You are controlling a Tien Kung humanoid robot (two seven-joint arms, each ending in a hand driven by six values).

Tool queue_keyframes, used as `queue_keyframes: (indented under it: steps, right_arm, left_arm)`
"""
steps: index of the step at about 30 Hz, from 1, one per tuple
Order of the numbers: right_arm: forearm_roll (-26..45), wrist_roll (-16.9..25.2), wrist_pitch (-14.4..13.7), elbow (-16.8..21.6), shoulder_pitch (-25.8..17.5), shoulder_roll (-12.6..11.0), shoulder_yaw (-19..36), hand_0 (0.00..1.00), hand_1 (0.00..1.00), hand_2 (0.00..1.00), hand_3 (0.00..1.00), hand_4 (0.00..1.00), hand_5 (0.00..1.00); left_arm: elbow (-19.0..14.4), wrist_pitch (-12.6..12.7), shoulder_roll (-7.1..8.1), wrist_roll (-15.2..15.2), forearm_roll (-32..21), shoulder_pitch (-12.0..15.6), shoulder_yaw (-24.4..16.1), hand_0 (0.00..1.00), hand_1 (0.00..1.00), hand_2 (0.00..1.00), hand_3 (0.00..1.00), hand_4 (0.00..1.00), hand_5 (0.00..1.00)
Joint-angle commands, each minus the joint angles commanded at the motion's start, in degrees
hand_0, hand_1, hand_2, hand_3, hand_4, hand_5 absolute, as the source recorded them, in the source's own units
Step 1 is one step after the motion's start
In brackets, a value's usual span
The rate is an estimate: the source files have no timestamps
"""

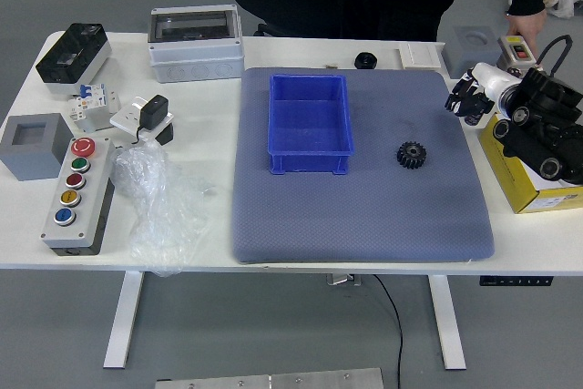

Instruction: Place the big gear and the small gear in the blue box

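We see a gear lying flat on the right part of the grey mat. It is black and round, with chunky teeth all around its rim and a raised ring about its centre; which of the two gears it is, we cannot tell. To its left, also on the mat, sits the blue box, open-topped and rectangular. Just beyond the mat's far edge, on the white surface, we make out a round black piece, too small to read for teeth.

Our right hand is over the mat's far right edge; whether it is open, closed or gripping something, we cannot tell. Behind the surface, a person's hand reaches down to a small beige device.
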Motion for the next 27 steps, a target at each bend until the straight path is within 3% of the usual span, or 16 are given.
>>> queue_keyframes:
  steps: [17,27]
  right_arm:
    - [-9.6,-4.2,1.4,11.8,0.1,-3.2,5.3,0.421,0.341,0.469,0.635,0.465,0.012]
    - [-14.1,-6.5,2.4,19.9,0.5,-3.0,6.2,0.42,0.341,0.469,0.634,0.464,0.012]
  left_arm:
    - [0.1,0.0,0.52,0.0,0.1,1.0,-0.9,0.894,0.883,0.883,0.864,0.666,0.349]
    - [0.2,0.0,0.83,0.0,-0.2,1.7,-0.9,0.894,0.883,0.882,0.863,0.665,0.349]
